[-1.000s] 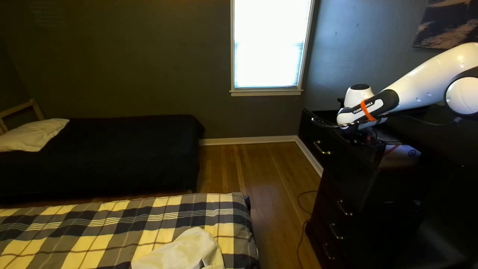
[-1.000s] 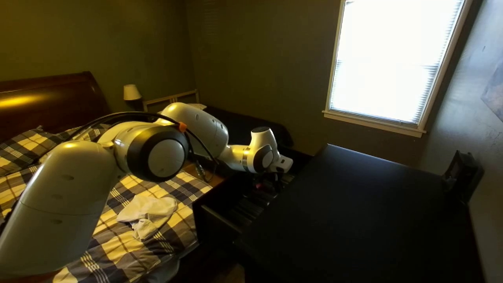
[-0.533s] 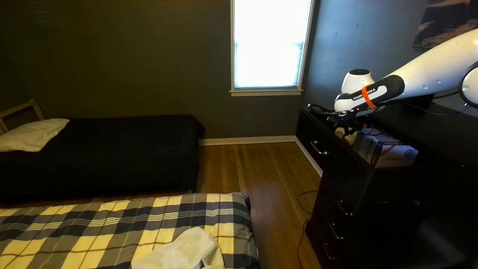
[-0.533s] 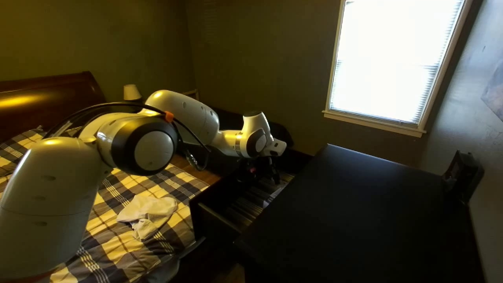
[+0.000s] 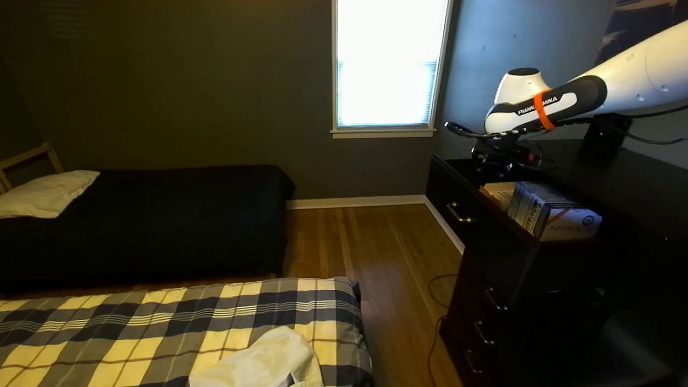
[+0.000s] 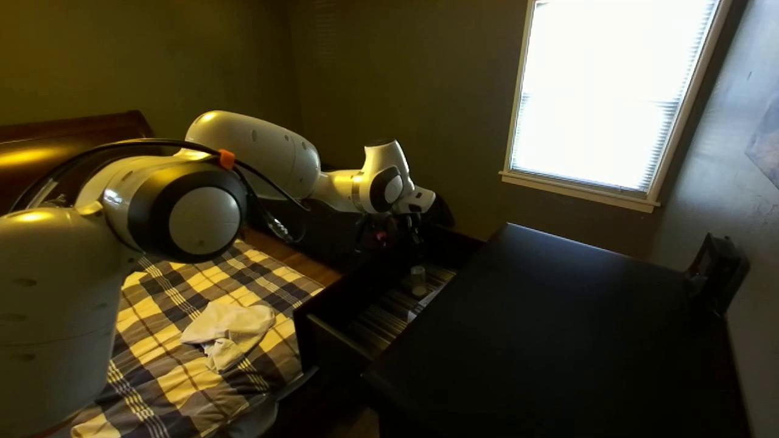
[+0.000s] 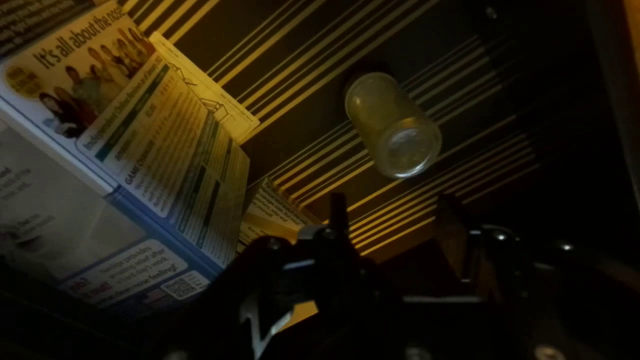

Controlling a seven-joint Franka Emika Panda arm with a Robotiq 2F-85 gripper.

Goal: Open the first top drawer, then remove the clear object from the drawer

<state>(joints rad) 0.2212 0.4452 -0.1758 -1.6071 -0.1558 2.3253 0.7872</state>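
- Dark, matte walls (image 5: 188, 97) fill the upper left of an exterior view, a bright window (image 5: 389, 64) at top centre.
- A plaid bedspread (image 5: 172, 333) in yellow, grey and navy covers the lower left; glossy wooden floorboards (image 5: 371, 258) show at lower centre.
- A smooth black dresser (image 6: 548, 340) takes the lower right of an exterior view.
- A glossy white arm (image 6: 204, 219) with rounded shells reaches from the left edge to the centre there.
- The first top drawer (image 5: 497, 242) stands pulled out at right, dark-fronted, with a metal handle (image 5: 460, 212).
- A printed cardboard box (image 7: 165, 160) sits inside it, left in the wrist view.
- The gripper (image 7: 392, 202), bottom centre, is spread, a wide gap between its black fingers (image 7: 338, 215).
- The clear object (image 7: 392, 125), a translucent cylinder, stands upright on the drawer's striped lining (image 7: 300, 65), upper right of centre, apart from the gripper.
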